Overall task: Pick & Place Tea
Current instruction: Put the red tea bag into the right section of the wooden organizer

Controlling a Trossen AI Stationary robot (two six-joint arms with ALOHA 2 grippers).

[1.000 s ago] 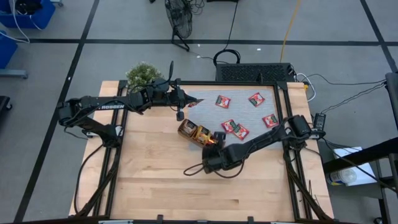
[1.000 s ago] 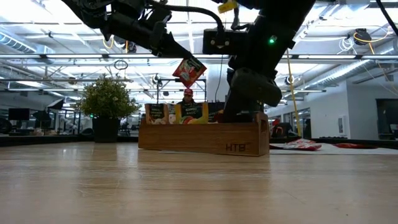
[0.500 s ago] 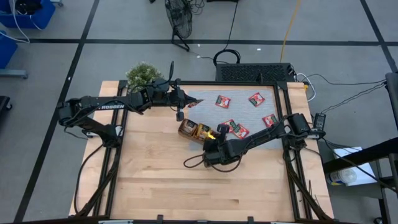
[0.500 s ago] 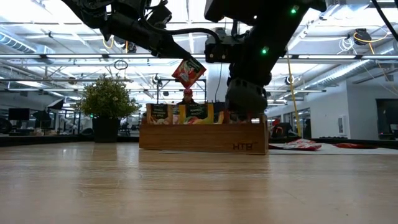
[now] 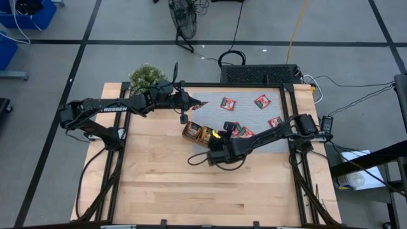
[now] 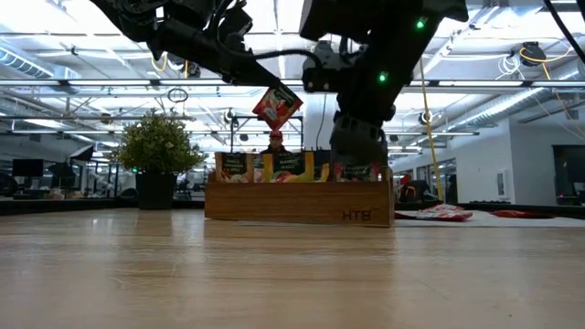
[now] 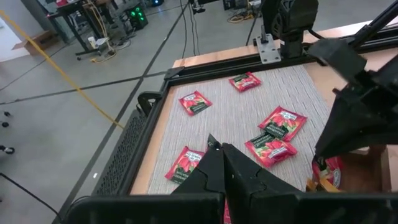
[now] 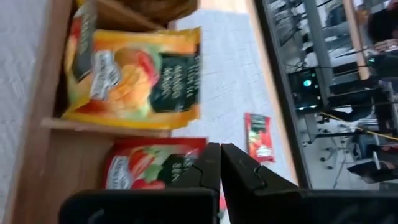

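My left gripper hangs above the table's far middle, shut on a red tea sachet. The brown wooden tray stands mid-table with sachets upright in its compartments: an orange one in the middle and a red one at the right end. My right gripper is shut just above that red sachet. Several more red sachets lie flat on the grey mat at the far right. My left gripper pinches the red sachet by its upper edge between its two fingers, which slant down from the table's left. The sachet hangs tilted below the fingertips, clear of tray and table. My right gripper is so close over the red sachet's top edge that I cannot tell whether it touches.
A potted plant stands at the table's far left corner. A black frame borders the mat. Bare wood stretches from the tray to the near edge.
My right gripper has risen a little out of the tray's right-end compartment and gone toward the far edge, turning at the wrist and staying shut. The red sachet it had covered now shows standing in that compartment.
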